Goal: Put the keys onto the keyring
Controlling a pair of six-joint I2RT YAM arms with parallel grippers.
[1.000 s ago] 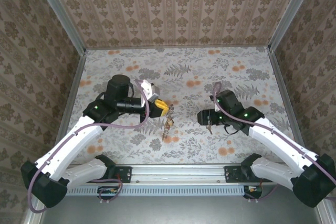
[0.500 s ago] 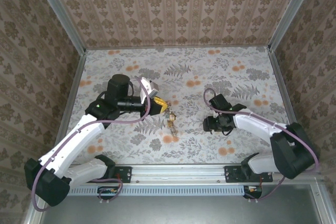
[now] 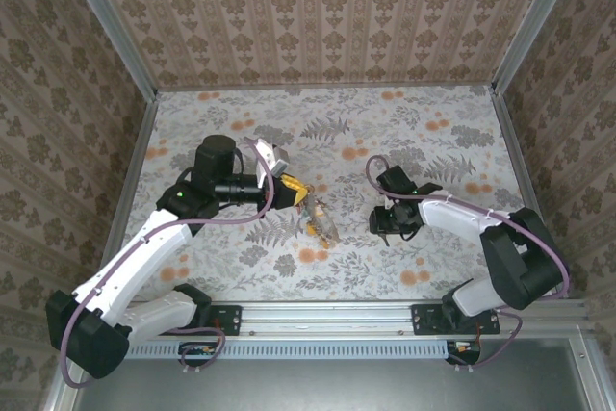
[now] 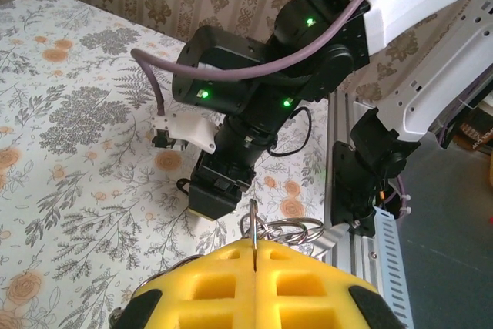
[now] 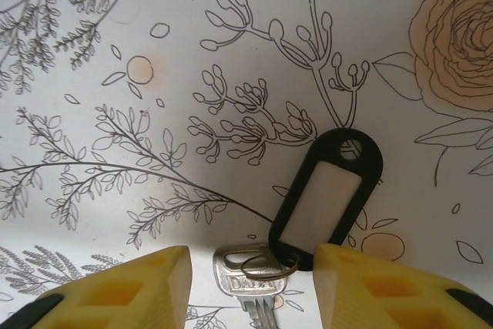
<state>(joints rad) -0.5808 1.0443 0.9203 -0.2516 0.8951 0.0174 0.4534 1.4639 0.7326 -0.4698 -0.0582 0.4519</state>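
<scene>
Top external: floral-print table (image 3: 404, 132) boxed in by patterned walls (image 3: 318, 16); left gripper (image 3: 298, 197) clamped on keyring (image 3: 319, 222), dangling just beside it.
Left wrist: yellow fingers (image 4: 208, 290) pressed together on the ring's wire.
Right wrist: right gripper (image 5: 253, 261) parted, straddling silver key (image 5: 248, 286) and black tag (image 5: 327, 190) flat on the table.

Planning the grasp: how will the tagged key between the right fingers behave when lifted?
The silver key lies flat and thin, so probably hard to pinch. Its black tag, joined by a small ring, will likely dangle.
</scene>
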